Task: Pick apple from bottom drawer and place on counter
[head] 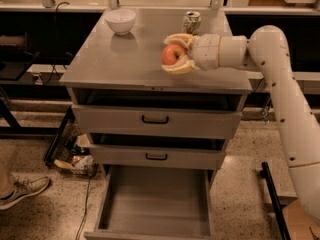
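The red apple [171, 55] with a yellowish patch sits between the two tan fingers of my gripper [171, 54], which is shut on it. The gripper reaches in from the right, just above the right half of the grey counter [120, 59]; whether the apple touches the counter I cannot tell. The bottom drawer [156, 205] is pulled out below, with a bare flat grey floor and nothing in it.
A white bowl [120, 20] stands at the counter's back left. A crumpled can [191, 22] stands at the back, just behind the gripper. Two shallower drawers [154, 121] with black handles are slightly open. A person's shoe [22, 191] is at lower left.
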`<state>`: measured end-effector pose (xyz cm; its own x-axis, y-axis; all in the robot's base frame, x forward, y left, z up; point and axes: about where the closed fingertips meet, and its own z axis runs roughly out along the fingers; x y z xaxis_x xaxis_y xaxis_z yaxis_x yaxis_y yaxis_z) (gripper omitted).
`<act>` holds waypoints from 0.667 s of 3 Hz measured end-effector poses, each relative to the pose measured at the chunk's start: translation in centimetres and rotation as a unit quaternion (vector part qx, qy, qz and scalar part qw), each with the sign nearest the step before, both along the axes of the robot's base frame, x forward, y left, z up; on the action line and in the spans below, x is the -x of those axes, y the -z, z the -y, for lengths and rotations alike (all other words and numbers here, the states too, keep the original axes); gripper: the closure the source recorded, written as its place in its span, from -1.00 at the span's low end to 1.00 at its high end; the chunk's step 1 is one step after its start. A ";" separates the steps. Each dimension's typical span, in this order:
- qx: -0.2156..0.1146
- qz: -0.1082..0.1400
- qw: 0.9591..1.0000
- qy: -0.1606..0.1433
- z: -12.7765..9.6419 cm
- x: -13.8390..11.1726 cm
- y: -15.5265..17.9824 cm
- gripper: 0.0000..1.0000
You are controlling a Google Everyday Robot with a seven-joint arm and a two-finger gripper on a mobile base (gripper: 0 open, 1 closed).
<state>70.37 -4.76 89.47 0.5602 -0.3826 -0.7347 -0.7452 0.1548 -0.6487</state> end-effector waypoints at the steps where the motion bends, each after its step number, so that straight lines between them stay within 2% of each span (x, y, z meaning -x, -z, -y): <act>1: -0.016 0.001 1.000 0.004 -0.3 0.0 0.0 1.00; 2: -0.057 0.022 0.998 0.026 -1.0 -1.5 -1.3 1.00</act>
<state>71.90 -3.75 90.79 0.5743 -0.3271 -0.7505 -0.7054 0.2674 -0.6564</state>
